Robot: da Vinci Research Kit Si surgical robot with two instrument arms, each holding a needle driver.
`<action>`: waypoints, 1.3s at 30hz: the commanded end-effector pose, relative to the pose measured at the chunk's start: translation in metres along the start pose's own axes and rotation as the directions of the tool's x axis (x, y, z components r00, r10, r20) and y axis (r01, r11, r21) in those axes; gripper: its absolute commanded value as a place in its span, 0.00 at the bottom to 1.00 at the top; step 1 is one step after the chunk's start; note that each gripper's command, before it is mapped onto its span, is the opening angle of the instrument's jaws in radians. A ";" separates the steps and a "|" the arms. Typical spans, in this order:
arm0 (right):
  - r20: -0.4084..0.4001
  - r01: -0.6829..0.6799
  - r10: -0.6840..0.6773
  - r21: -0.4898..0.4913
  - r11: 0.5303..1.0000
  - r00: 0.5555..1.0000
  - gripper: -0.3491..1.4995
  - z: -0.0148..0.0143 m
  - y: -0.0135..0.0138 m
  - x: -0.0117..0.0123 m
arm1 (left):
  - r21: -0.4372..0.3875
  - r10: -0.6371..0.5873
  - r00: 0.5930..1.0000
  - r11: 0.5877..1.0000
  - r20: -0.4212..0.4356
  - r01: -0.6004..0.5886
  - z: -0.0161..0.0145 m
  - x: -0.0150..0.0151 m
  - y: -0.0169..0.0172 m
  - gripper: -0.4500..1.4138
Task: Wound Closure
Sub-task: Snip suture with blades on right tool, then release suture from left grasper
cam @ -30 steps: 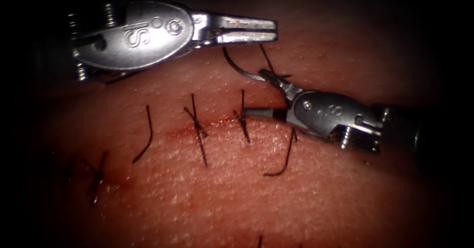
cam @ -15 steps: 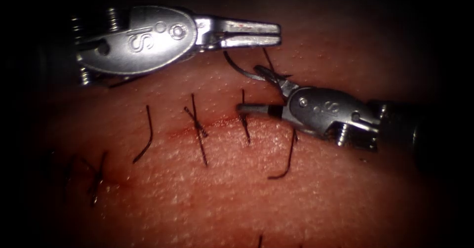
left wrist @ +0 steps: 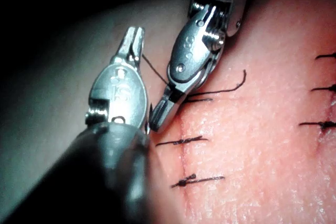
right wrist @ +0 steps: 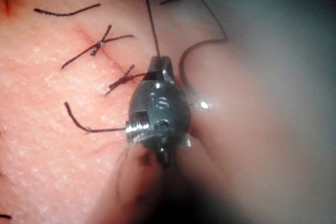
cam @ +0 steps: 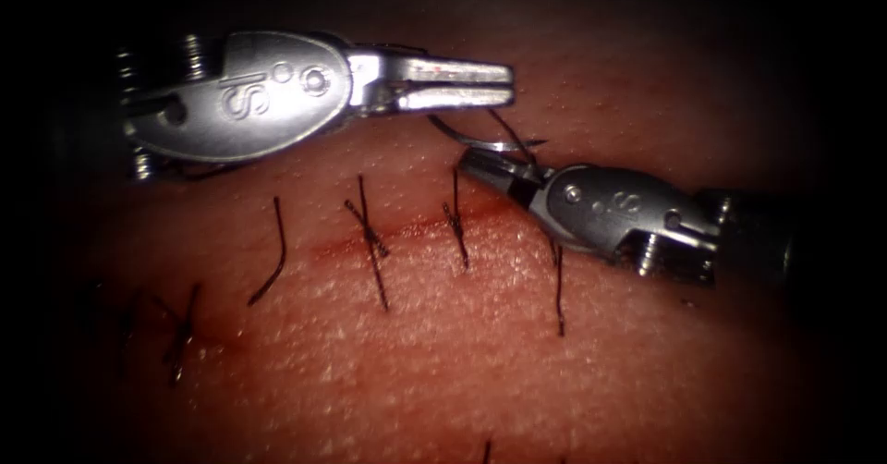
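Note:
My left tool [cam: 504, 85] reaches in above the cut [cam: 407, 233] with its jaws shut on the thread [cam: 504, 127]. That dark thread runs down and right to my right tool [cam: 476, 162], whose jaws are shut on it just above the right end of the cut. The curved needle [cam: 480, 143] lies free on the tissue [cam: 462, 372] between the two tools, right beside the right tool's jaws, and neither tool holds it. The left wrist view shows the left tool [left wrist: 135, 32] and the right tool [left wrist: 160, 119] side by side. In the right wrist view the needle [right wrist: 184, 77] arcs beside the right tool [right wrist: 160, 61].
Knotted stitches cross the cut [cam: 370, 233] [cam: 455, 224], another sits at far left [cam: 180, 330]. A loose cut end [cam: 273, 256] lies left of them. A thread tail [cam: 559, 288] hangs straight down below the right tool. Red fluid lines the cut.
The right tool's jaws, wide open a second ago, have shut. The left tool dropped slightly, but the needle stayed in place. The hooked thread tail below the right tool has straightened.

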 end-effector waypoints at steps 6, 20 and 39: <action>-0.029 0.072 -0.070 0.075 0.995 0.997 0.84 -0.0061 0.0031 -0.0017 | -0.040 0.042 0.998 0.998 -0.048 -0.044 -0.0006 0.0005 0.0052 0.00; -0.028 0.093 -0.095 -0.051 0.994 0.995 0.84 -0.0150 0.0089 -0.0036 | -0.176 -0.044 0.975 0.984 -0.217 0.005 -0.0002 0.0005 0.0166 0.00; -0.019 0.110 -0.111 -0.056 0.992 0.994 0.80 -0.0138 0.0072 -0.0051 | -0.506 -0.192 0.965 0.859 -0.181 0.076 -0.0030 -0.0052 0.0250 0.00</action>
